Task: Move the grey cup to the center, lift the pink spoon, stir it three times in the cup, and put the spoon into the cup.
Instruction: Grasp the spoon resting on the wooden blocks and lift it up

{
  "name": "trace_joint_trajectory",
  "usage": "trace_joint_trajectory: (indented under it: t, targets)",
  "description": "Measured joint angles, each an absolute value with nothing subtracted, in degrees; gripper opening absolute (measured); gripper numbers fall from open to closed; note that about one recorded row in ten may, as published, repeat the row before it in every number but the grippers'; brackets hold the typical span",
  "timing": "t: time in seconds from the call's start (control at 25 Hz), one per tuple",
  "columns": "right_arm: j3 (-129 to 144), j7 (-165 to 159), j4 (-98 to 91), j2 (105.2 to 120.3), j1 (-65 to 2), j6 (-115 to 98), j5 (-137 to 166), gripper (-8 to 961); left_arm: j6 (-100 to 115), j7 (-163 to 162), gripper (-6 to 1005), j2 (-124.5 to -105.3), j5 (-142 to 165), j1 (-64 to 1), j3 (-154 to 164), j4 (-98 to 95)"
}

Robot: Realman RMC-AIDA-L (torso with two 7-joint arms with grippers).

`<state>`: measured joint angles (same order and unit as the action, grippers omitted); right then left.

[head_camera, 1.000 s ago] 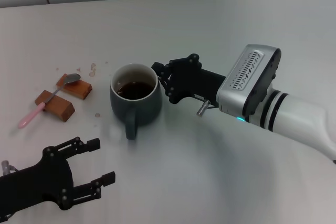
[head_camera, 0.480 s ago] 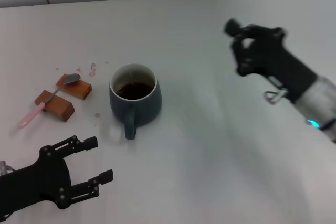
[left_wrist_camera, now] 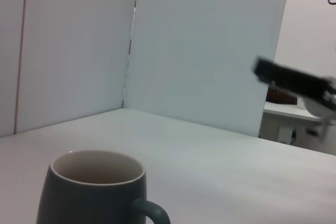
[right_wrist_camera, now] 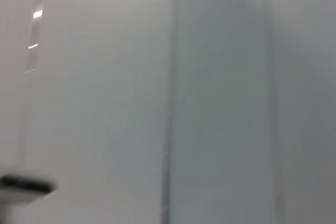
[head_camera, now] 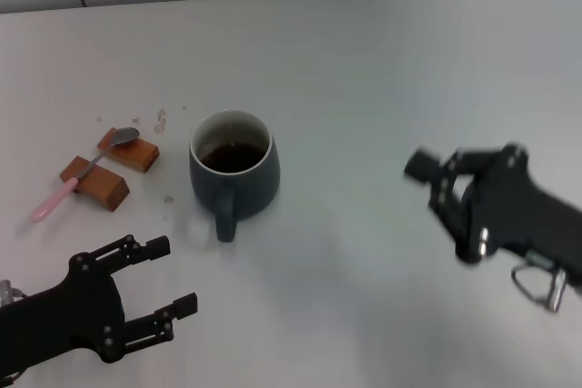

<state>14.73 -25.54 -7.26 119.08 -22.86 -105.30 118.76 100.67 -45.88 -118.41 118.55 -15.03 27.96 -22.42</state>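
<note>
The pink spoon, light, slim and likely slippery at its metal neck, lies bridged across 2 wooden blocks left of the grey cup, best pinched at its handle by the open, empty left end effector; the right end effector, nearly shut and empty, hangs well apart.
</note>
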Motion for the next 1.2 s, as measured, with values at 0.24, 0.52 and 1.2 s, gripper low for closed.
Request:
trace_joint_trajectory:
  t: [0.24,0.52,1.2]
  targets:
    - [17.69,-29.01,-9.86,119.09,-21.34,-102.78,123.04,83,101.46,-45.87,771,-118.39,118.56,-15.02,27.05,-22.41]
    - [17.92,-30.26,-10.27,119.15,-21.42,-95.54,127.45,88,101.64,-45.87,768,-118.38,118.56,-15.04,26.63,-22.35]
    - [19.08,-32.02,-8.84,119.11,-23.02,-91.45,128.81,101,101.51,-45.88,762,-118.31,118.57,-14.90,26.59,-21.61]
